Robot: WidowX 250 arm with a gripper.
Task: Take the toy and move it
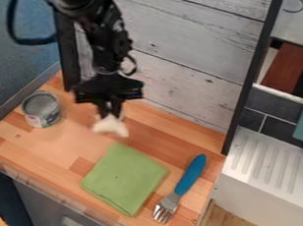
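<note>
Near the folded green cloth's (124, 179) upper edge, the black gripper (110, 114) grips the white toy (111, 126), which hangs straight below it, between cloth and tin can (41, 110), so the next shift should carry both together

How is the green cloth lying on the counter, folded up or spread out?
Folded. The green cloth lies flat on the wooden counter as a compact, neat-edged rectangle, beside the blue-handled fork.
</note>
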